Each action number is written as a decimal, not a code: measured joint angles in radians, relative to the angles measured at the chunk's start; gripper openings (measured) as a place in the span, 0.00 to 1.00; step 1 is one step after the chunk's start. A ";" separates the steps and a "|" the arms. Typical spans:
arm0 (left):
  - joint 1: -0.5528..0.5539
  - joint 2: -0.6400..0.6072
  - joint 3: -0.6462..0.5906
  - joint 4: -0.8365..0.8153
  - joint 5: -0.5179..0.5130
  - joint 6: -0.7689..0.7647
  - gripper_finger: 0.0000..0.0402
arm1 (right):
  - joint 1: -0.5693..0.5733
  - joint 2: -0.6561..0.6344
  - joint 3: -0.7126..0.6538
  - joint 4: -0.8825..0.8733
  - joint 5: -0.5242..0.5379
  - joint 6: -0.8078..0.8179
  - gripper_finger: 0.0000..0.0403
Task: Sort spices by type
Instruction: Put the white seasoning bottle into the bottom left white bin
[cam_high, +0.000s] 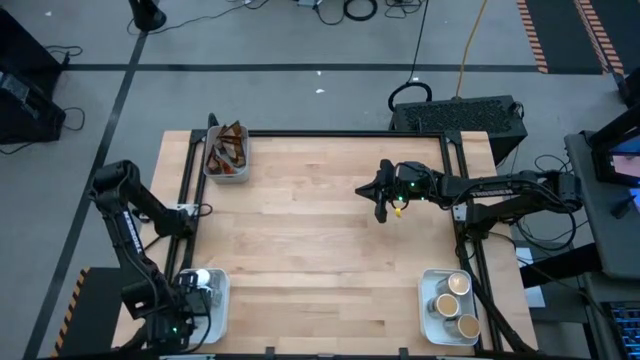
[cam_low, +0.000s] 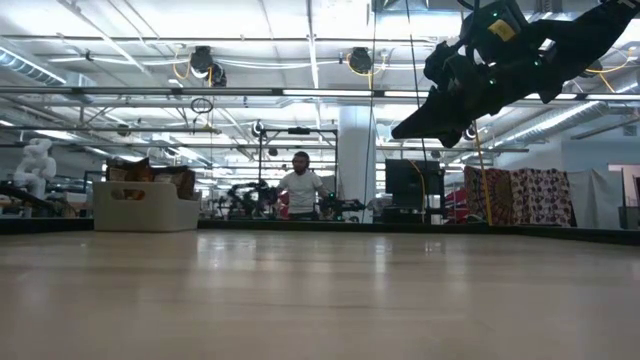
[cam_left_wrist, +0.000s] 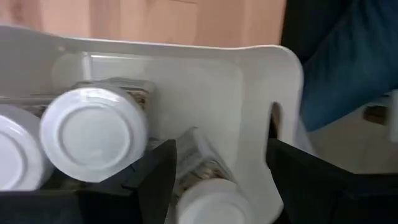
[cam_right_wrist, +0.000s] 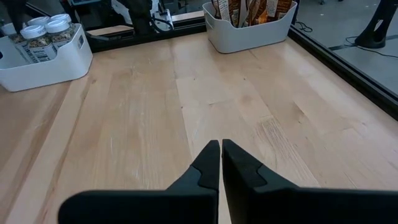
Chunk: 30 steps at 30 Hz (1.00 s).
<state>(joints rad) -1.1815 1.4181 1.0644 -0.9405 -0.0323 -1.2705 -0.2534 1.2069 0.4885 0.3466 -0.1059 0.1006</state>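
left hand (cam_high: 185, 318) over the white tray (cam_high: 218, 300) at the worktop's (cam_high: 320, 240) near-left corner, fingers spread around a white-lidded jar (cam_left_wrist: 208, 196) lying among the others (cam_left_wrist: 93, 134). right hand (cam_high: 381, 207) clenched, empty, above the right-centre worktop. sachets (cam_high: 228, 148) fill the far-left tray (cam_high: 229, 175); tan-lidded jars (cam_high: 452, 300) the near-right tray (cam_high: 428, 305).

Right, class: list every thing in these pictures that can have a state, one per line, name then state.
left pincer: open, over the white-lidded jars' tray, a lying jar between its fingers
right pincer: shut, empty, above the bare table
white-lidded jars: in their tray
brown-lidded jars: upright in their tray
sachets: standing in their tray
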 joint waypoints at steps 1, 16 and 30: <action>0.005 -0.003 0.006 0.001 0.012 0.000 0.63 | 0.000 0.000 0.000 0.000 0.000 0.000 0.00; 0.023 -0.011 0.029 0.098 0.084 0.009 0.04 | 0.000 0.000 0.000 0.000 0.000 0.000 0.00; 0.028 0.032 -0.034 0.125 0.206 -0.006 0.01 | 0.000 0.000 0.000 0.000 0.000 -0.004 0.00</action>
<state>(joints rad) -1.1532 1.4501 1.0302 -0.8158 0.1735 -1.2769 -0.2531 1.2070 0.4885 0.3466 -0.1059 0.0963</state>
